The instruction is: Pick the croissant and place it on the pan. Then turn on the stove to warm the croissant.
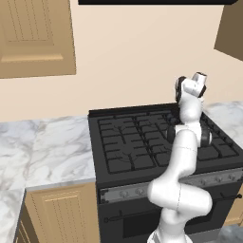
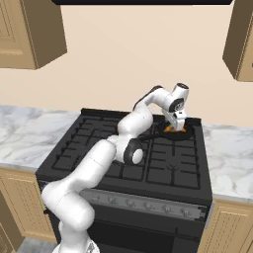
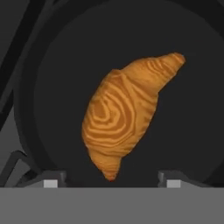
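Note:
The orange-brown croissant (image 3: 120,118) lies inside the round black pan (image 3: 52,87), which sits on the back right burner of the stove (image 2: 99,148). From the right base view the croissant (image 2: 171,128) peeks out just below the hand, and the pan (image 2: 184,134) points its short handle left. My gripper (image 3: 111,179) hovers right above the pastry, open, with both fingertips (image 3: 50,180) well apart and touching nothing. The croissant's lower tip falls between them. In the left base view my own arm covers the pan.
The stove's grey knob panel (image 2: 148,205) runs along its front, above the oven door handle (image 1: 142,216). Marble counters (image 1: 47,142) flank the range on both sides. Wooden wall cabinets (image 1: 33,38) hang at the upper left and right, with a dark hood overhead.

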Available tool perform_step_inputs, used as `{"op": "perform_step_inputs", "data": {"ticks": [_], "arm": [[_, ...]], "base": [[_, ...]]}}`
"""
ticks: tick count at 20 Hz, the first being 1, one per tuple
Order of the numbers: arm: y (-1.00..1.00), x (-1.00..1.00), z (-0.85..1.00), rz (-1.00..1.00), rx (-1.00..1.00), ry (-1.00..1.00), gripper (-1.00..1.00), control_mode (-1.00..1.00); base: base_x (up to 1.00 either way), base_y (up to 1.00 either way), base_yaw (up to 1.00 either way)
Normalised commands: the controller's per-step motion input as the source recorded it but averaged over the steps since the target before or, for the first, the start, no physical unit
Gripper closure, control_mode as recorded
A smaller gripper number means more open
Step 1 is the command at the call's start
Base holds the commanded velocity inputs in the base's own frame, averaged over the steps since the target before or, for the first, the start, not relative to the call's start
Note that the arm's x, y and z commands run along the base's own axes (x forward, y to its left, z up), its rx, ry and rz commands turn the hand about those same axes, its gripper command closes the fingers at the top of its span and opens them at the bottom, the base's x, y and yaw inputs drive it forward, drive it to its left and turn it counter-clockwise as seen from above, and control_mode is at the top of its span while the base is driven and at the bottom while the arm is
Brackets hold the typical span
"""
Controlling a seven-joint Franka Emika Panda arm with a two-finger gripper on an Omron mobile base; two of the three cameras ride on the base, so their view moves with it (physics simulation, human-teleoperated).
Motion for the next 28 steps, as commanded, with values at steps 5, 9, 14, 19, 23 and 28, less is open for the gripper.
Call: {"op": "perform_step_inputs", "data": {"ticks": [5,9,14,19,23,28], "arm": [[0.25,-0.93,0.2,0.03,-0.04,-0.48,-1.0,-1.0],[0.35,-1.0,-0.56,0.12,-0.17,-0.69,-1.0,-1.0],[0.58,-1.0,-0.93,0.11,-0.22,-0.41,-1.0,-1.0],[0.72,-1.0,0.37,0.02,-0.29,-0.1,-1.0,-1.0],[0.51,-1.0,0.99,0.0,-0.22,-0.1,-1.0,-1.0],[0.2,-1.0,1.0,0.0,-0.13,-0.13,-1.0,-1.0]], "base": [[0.0,0.0,0.0],[0.0,0.0,0.0],[0.0,0.0,0.0],[0.0,0.0,0.0],[0.0,0.0,0.0],[0.0,0.0,0.0]]}}
